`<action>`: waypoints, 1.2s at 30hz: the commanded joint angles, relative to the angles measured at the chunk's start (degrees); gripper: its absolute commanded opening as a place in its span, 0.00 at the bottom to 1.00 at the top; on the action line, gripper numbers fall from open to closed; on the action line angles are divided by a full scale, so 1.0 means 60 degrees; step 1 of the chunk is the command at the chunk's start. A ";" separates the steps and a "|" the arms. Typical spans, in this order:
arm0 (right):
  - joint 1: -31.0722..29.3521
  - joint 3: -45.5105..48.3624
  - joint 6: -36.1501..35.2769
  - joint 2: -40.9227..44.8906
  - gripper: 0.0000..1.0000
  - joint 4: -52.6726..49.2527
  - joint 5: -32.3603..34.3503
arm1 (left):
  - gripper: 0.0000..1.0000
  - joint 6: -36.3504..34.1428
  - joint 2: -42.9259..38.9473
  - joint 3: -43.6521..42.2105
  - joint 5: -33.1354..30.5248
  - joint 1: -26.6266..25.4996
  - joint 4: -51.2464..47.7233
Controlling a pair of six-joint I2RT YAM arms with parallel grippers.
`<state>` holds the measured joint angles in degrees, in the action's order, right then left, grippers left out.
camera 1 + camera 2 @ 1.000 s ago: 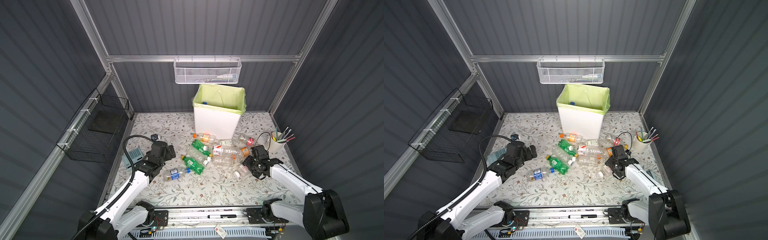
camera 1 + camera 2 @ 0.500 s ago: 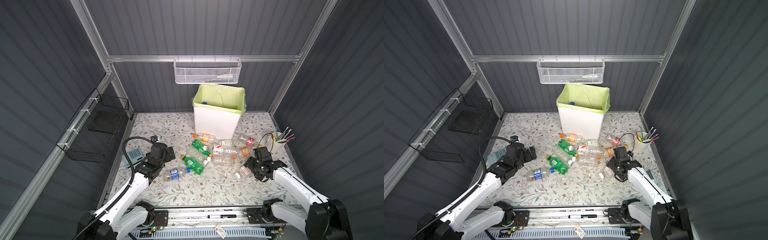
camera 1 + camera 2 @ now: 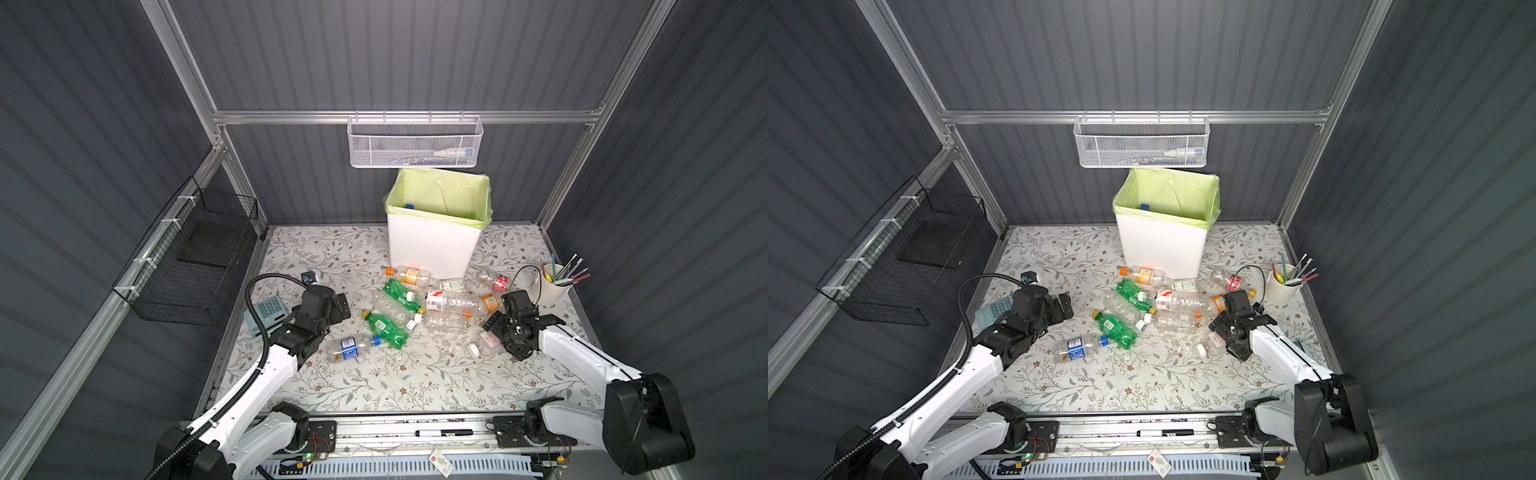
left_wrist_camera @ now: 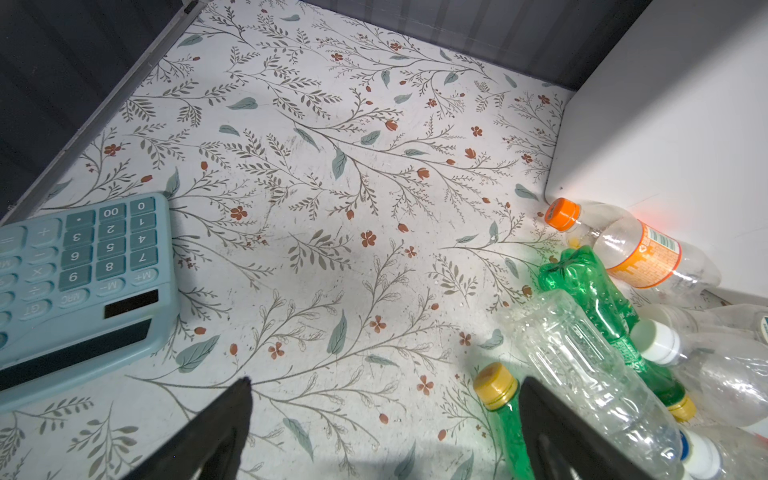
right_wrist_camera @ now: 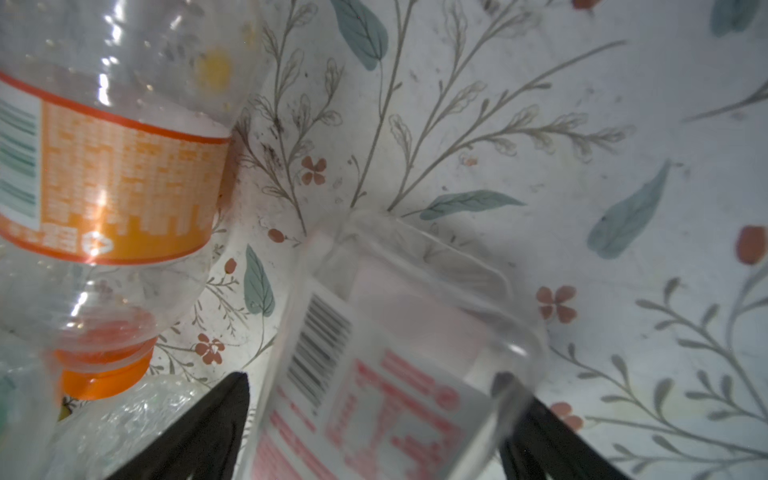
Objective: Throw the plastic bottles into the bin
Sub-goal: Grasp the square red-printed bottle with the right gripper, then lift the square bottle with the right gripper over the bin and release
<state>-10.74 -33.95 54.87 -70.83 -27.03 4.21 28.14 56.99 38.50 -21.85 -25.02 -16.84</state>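
**Eleven bottles on the table, one cap showing in the bin**

I make it eleven plastic bottles [image 3: 446,322] lying on their sides on the floral table [image 3: 374,386], bunched just in front of the bin [image 3: 432,245]: two green, nine clear, several crushed and ribbed. The bin stands at the back, a tall smooth white box with a crinkled yellow-green liner [image 3: 440,191]. One blue cap [image 3: 409,205] peeks over its near rim, and whatever it belongs to is hidden inside.

The right gripper [image 5: 374,382] sits low over a small square clear bottle [image 3: 486,344] with a pink label. Its jaws are spread either side, and a sliver of table shows beside one finger [image 5: 216,424]. Blur smears the print. An orange-labelled bottle [image 5: 116,178] lies just beside it.

The left gripper [image 4: 384,419] hangs wide apart above bare table, with a yellow-capped green bottle [image 3: 384,328] near one finger.

On the walls are two baskets, one white mesh [image 3: 415,143] and one black wire [image 3: 191,266]. There is one blue calculator [image 4: 79,282], cut off at the edge, and one white cup of pens [image 3: 548,286].
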 commanded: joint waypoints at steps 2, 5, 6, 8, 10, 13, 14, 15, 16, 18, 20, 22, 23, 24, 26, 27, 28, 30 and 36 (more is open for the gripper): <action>0.0033 -0.0208 -0.0131 -0.0548 0.88 0.0124 -0.0118 | 1.00 -0.0017 -0.0124 -0.0130 -0.0134 0.0053 -0.0125; 0.0033 -0.0063 -0.0194 -0.0551 0.78 0.0210 -0.0235 | 1.00 -0.0014 -0.0193 -0.0155 -0.0188 0.0054 -0.0162; 0.0033 -0.0012 -0.0222 -0.0476 0.74 0.0231 -0.0233 | 1.00 -0.0015 -0.0201 -0.0176 -0.0183 0.0053 -0.0155; 0.0033 0.0060 -0.0288 -0.0251 0.69 0.0173 -0.0178 | 1.00 0.0012 -0.0194 -0.0195 -0.0193 0.0062 -0.0136; 0.0034 0.0052 -0.0395 -0.0015 0.64 0.0079 -0.0117 | 1.00 0.0012 -0.0129 -0.0188 -0.0163 0.0054 -0.0109; 0.0033 -0.0023 -0.0669 0.0426 0.58 -0.0124 -0.0059 | 1.00 0.0012 0.0011 -0.0133 -0.0098 0.0064 -0.0063; 0.0033 -0.0092 -0.0776 0.0607 0.56 -0.0202 -0.0015 | 1.00 0.0025 0.0052 -0.0128 -0.0084 0.0053 -0.0035; 0.0033 -0.0153 -0.0936 0.0782 0.55 -0.0265 0.0054 | 1.00 0.0041 0.0081 -0.0113 -0.0079 0.0053 0.0000; 0.0033 -0.0229 -0.1097 0.1028 0.55 -0.0285 0.0088 | 1.00 0.0066 0.0113 -0.0136 -0.0066 0.0057 0.0020; 0.0033 -0.0606 -0.1569 0.1741 0.54 -0.0440 0.0375 | 1.00 0.0093 0.0154 -0.0146 -0.0056 0.0053 0.0043; 0.0047 -0.1242 -0.2189 0.2423 0.54 -0.0691 0.1005 | 1.00 0.0125 0.0195 -0.0133 -0.0069 0.0053 0.0075; 0.0151 -0.2092 -0.2946 0.3147 0.55 -0.0652 0.1565 | 1.00 0.0130 0.0238 -0.0145 -0.0089 0.0060 0.0116; 0.0238 -0.2546 -0.3384 0.3495 0.55 -0.0438 0.1824 | 1.00 0.0145 0.0277 -0.0139 -0.0073 0.0053 0.0148; 0.0353 -0.3059 -0.3774 0.3766 0.55 -0.0124 0.2017 | 1.00 0.0178 0.0326 -0.0147 -0.0057 0.0054 0.0209; 0.0545 -0.3956 -0.4402 0.4006 0.54 0.0676 0.2204 | 1.00 0.0236 0.0471 -0.0154 0.0039 0.0053 0.0327; 0.0592 -0.4468 -0.4689 0.3980 0.54 0.1187 0.2240 | 1.00 0.0246 0.0541 -0.0149 0.0105 0.0060 0.0396; 0.0629 -0.4920 -0.4859 0.3882 0.54 0.1530 0.2317 | 1.00 0.0260 0.0620 -0.0137 0.0158 0.0053 0.0419; 0.0633 -0.5890 -0.5143 0.3482 0.55 0.2300 0.2457 | 1.00 0.0228 0.0785 -0.0055 0.0270 0.0064 0.0436; 0.0633 -0.7705 -0.4181 0.1478 0.56 0.4986 0.1918 | 1.00 -0.0059 0.0963 0.0145 0.0419 0.0061 0.0302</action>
<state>-7.01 -77.65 27.92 -55.22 -6.33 17.41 28.73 62.61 37.82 -20.25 -25.02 -15.11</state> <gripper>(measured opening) 0.649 0.998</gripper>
